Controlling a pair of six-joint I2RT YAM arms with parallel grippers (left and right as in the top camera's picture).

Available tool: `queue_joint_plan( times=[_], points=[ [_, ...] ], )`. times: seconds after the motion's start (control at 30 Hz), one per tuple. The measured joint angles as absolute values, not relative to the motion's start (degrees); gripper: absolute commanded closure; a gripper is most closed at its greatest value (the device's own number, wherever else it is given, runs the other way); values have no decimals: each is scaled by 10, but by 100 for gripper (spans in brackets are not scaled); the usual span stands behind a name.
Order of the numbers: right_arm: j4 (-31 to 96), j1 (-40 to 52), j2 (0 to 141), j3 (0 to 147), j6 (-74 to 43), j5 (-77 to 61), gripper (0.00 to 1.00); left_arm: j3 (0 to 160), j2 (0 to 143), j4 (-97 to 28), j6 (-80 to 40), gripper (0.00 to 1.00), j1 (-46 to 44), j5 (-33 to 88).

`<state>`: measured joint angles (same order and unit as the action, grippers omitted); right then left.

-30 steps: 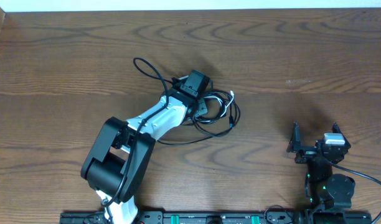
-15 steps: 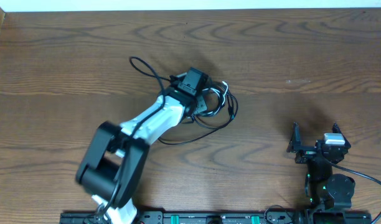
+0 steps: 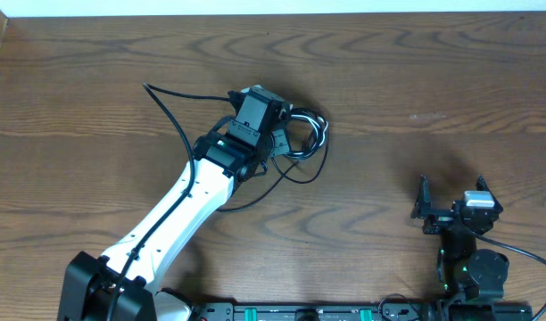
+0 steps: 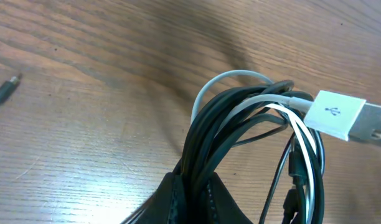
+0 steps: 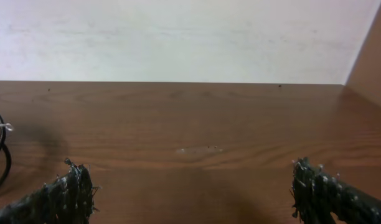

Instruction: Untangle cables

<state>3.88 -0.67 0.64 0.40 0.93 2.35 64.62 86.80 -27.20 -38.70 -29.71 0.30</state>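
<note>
Overhead, the left gripper (image 3: pixel 275 143) sits just above the middle of the frame on the cables (image 3: pixel 319 132), a looped tangle held above the table (image 3: pixel 451 71). One black strand trails off to the lower left. Left wrist view shows its fingers (image 4: pixel 178 202) pinched on the bundle of black and white cords, with a white USB plug (image 4: pixel 340 115) at right. At lower right, well apart from the tangle, the right gripper (image 3: pixel 452 203) has its fingers spread.

Above the table (image 3: pixel 434 71), the cables (image 3: pixel 310 134) bunch at the left gripper (image 3: pixel 275 143), the right gripper (image 3: pixel 453 193) well apart rightward
</note>
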Motion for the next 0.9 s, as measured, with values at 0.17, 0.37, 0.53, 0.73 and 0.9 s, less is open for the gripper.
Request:
queue_joint_plan(
  times=[0.17, 0.37, 0.53, 0.73, 0.9],
  points=[
    [39, -7, 6, 4, 9, 23, 1, 646, 868, -273, -390, 93, -297, 10],
    [39, -7, 6, 4, 9, 24, 1, 646, 868, -296, -484, 92, -297, 12],
    [31, -7, 6, 4, -22, 7, 1, 646, 868, -296, -515, 92, -297, 12],
    [23, -7, 6, 4, -384, -203, 1, 646, 868, -296, -557, 92, -297, 12],
    [-13, -7, 6, 4, -481, -261, 9, 646, 868, -289, -533, 93, -303, 12]
  ],
)
